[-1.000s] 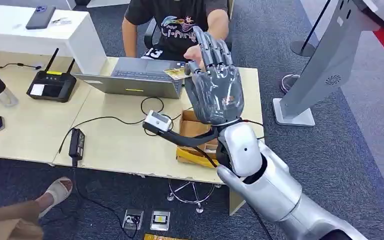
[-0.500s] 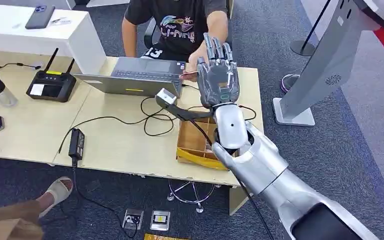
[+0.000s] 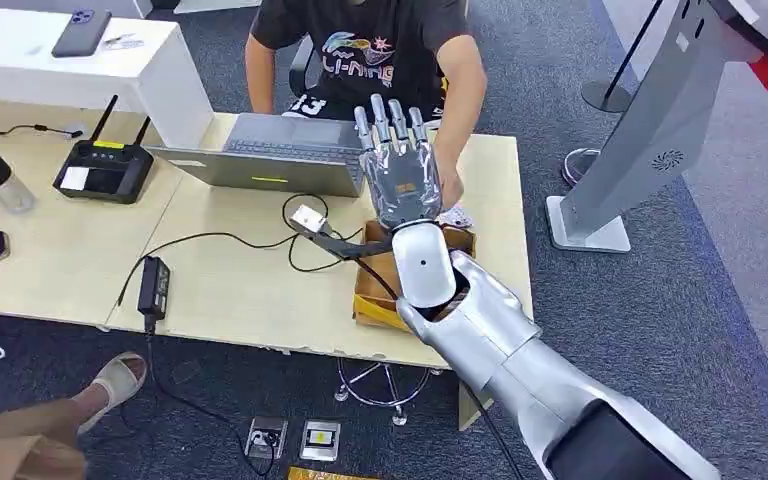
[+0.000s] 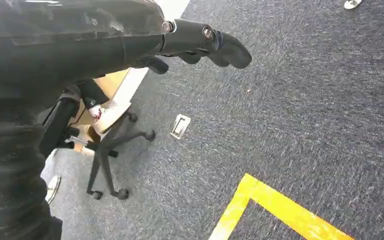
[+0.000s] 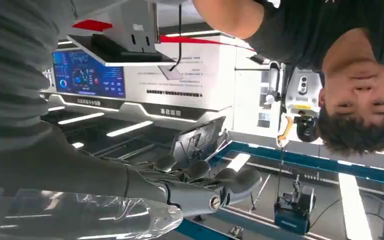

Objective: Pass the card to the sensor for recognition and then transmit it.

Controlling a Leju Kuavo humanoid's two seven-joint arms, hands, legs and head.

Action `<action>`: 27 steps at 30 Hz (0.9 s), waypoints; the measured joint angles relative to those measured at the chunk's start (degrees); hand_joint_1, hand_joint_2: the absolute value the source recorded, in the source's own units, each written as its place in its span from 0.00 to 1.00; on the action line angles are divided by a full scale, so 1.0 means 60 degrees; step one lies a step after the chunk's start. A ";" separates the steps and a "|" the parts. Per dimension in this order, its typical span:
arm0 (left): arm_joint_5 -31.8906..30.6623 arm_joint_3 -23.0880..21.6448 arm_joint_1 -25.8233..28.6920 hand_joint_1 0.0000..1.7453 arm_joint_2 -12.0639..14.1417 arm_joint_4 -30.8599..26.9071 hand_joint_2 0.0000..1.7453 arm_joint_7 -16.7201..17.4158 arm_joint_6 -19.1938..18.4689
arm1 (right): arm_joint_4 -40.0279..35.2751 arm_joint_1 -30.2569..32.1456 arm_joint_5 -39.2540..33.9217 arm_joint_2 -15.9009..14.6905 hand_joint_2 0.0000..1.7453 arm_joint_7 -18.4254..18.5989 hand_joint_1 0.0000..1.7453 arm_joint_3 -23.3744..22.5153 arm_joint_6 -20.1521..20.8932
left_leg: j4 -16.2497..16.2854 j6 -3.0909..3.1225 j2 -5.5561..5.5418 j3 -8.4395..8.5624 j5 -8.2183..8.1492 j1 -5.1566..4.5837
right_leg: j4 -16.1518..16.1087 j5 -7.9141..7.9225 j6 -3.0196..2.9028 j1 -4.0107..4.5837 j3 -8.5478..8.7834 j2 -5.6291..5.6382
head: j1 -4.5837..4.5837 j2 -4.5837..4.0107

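Card unseen, perhaps hidden; glossy grey right hand, fingers straight, spread, empty.

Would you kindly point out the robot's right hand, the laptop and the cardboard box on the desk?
right hand (image 3: 398,180): head view, on the back of the hand.
laptop (image 3: 285,150): head view, on its keyboard deck.
cardboard box (image 3: 372,280): head view, on its left wall.

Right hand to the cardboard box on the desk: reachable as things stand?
Probably yes. The right hand hovers open, fingers spread and holding nothing, just beyond the cardboard box, with the forearm passing right over it. A black cable trails beside the box and the person's hand is close, so some crowding.
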 joint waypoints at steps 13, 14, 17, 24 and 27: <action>0.0138 0.0000 0.0008 0.00 0.0087 -0.0025 1.00 -0.1020 0.0000 | -0.1390 0.0264 0.0051 -0.1561 1.00 0.0772 0.00 0.0448 0.1398 | 0.0007 0.0000 0.0005 0.0023 0.0000 -0.0002 | -0.0008 0.0001 0.0001 -0.0001 0.0007 0.0006 | 0.0004 0.0000; 0.0219 0.0000 0.0009 0.00 0.0098 -0.0025 1.00 -0.1097 0.0000 | -0.1856 0.0488 0.0051 -0.1892 1.00 0.0798 0.00 0.0452 0.1564 | 0.0009 0.0000 0.0004 0.0026 -0.0001 -0.0003 | -0.0010 0.0001 0.0001 -0.0002 0.0005 0.0006 | 0.0000 0.0000; 0.0602 0.0000 0.0013 0.00 0.0128 -0.0025 1.00 -0.1282 0.0000 | -0.3269 0.1440 0.0058 -0.2883 1.00 0.1024 0.00 0.0236 0.1617 | 0.0009 0.0000 0.0004 0.0030 -0.0009 -0.0004 | -0.0017 0.0001 0.0002 -0.0004 0.0013 0.0008 | 0.0000 0.0000; 0.0557 0.0000 0.0067 0.00 0.0259 -0.0022 1.00 -0.0980 0.0000 | -0.5873 0.4535 -0.0398 -0.4769 1.00 0.1333 0.00 -0.1437 -0.0078 | 0.0007 0.0005 -0.0001 0.0022 -0.0029 0.0001 | -0.0028 -0.0005 0.0001 0.0000 0.0019 -0.0005 | 0.0004 0.0000; 0.0565 0.0004 0.0086 0.00 0.0335 -0.0022 1.00 -0.0929 0.0000 | -0.6291 0.5578 -0.1088 -0.5292 1.00 0.1420 0.00 -0.2221 -0.0971 | 0.0005 0.0004 0.0010 0.0022 -0.0031 0.0000 | -0.0027 -0.0005 0.0002 0.0000 0.0009 0.0004 | -0.0004 0.0000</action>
